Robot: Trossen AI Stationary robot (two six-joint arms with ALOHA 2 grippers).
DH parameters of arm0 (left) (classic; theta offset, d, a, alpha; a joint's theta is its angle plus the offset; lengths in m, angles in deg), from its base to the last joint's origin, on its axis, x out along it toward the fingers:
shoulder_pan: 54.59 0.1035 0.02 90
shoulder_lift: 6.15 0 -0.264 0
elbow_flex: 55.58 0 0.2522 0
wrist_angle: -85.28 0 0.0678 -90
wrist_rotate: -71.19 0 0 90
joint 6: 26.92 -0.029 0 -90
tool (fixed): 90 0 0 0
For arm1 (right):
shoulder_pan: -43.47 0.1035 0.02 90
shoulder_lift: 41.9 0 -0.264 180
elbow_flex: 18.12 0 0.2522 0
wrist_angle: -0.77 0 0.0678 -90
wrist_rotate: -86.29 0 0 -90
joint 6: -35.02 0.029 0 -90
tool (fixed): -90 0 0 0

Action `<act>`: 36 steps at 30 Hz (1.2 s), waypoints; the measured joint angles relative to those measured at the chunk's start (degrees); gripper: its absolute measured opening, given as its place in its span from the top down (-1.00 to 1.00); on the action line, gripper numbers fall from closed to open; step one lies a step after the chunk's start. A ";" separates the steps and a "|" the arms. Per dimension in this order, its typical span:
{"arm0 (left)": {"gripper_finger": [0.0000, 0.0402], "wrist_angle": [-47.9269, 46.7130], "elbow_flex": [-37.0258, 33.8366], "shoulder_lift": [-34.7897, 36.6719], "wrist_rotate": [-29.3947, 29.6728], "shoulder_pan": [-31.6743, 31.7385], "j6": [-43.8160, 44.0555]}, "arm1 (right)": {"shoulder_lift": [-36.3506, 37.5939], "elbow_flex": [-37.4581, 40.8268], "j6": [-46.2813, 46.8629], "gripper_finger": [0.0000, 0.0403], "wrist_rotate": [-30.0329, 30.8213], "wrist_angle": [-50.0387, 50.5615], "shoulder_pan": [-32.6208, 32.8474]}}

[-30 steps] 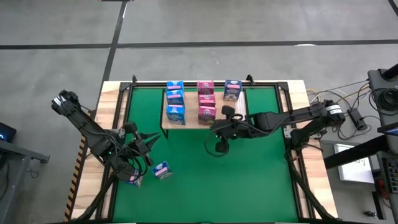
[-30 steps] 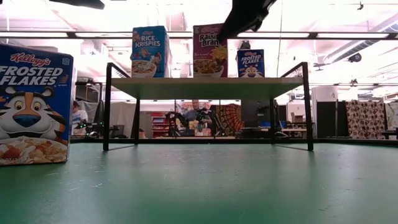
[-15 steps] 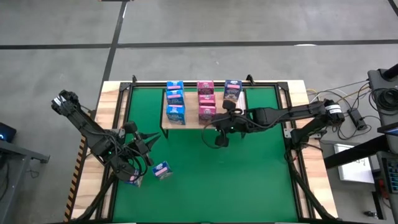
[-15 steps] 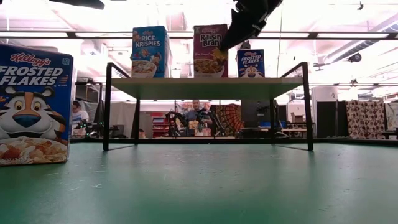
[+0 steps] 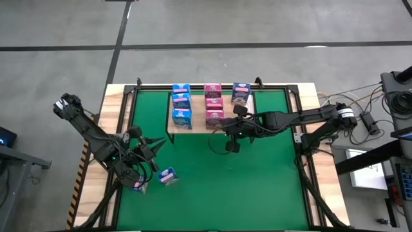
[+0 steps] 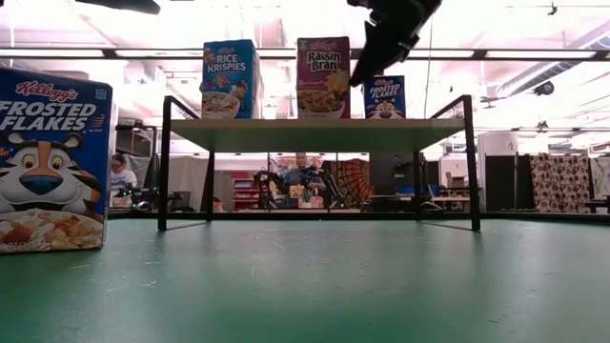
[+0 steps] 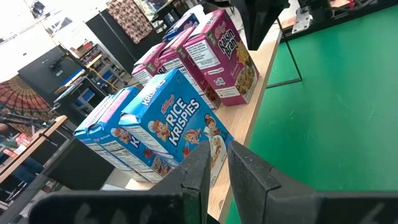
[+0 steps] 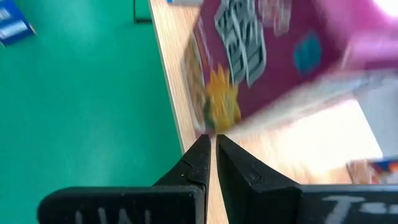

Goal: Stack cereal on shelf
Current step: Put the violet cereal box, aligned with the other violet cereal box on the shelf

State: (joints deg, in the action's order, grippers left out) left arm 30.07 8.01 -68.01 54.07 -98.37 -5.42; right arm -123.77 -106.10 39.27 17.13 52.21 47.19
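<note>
Boxes first: two dark blue cereal boxes (image 5: 168,176) lie near the mat's left edge, beside the left gripper (image 5: 153,147), which is open just a crack. On the shelf (image 5: 199,124) stand three light blue, three pink, one dark blue. Right gripper (image 5: 226,133) hovers clenched and empty at the shelf's front edge. Judging by this, the dark blue box on the shelf comes next, needing a reach.

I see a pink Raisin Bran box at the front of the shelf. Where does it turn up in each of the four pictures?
High view: front pink box, on the shelf, just left of the right gripper.
Low view: upper middle, between the blue boxes.
Left wrist view: upper right.
Right wrist view: blurred, filling the top.
Shared landmark: the shelf's pale wooden front edge.
</note>
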 joint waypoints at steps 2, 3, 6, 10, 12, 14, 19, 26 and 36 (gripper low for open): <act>0.80 -0.02 -0.01 -0.01 0.02 0.01 0.00 | 0.02 -0.04 1.15 0.91 0.22 2.75 -0.22; 0.80 0.00 0.00 -0.01 0.02 0.01 0.00 | 0.02 -0.04 1.54 0.91 0.28 4.02 -0.46; 0.80 0.00 -0.01 0.01 0.02 0.01 -0.01 | 0.02 -0.04 1.93 0.91 4.79 4.87 -1.39; 0.80 0.01 -0.01 0.01 0.03 0.01 -0.02 | 0.02 -0.04 -0.75 0.91 7.81 1.74 -2.29; 0.80 0.02 -0.01 0.01 0.02 0.01 -0.03 | 0.02 -0.04 -2.17 0.91 7.76 -0.68 -2.29; 0.80 0.04 -0.01 -0.01 0.04 0.01 -0.26 | 0.02 -0.12 -3.29 0.91 7.72 -2.04 -2.27; 0.80 0.04 -0.01 0.01 0.04 -0.01 -0.28 | 0.02 -0.25 -3.58 0.91 7.72 -2.83 -2.27; 0.80 0.07 -0.01 0.00 0.04 0.01 -0.26 | 0.23 -0.25 -4.43 0.91 11.30 -2.40 -2.41; 0.80 0.11 -0.01 0.01 0.04 0.01 -0.26 | 0.70 -0.25 -9.31 0.91 14.75 -2.91 -7.99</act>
State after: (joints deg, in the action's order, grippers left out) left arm 30.18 8.00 -68.00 54.11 -98.36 -5.69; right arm -123.07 -106.35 29.96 31.88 49.31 39.21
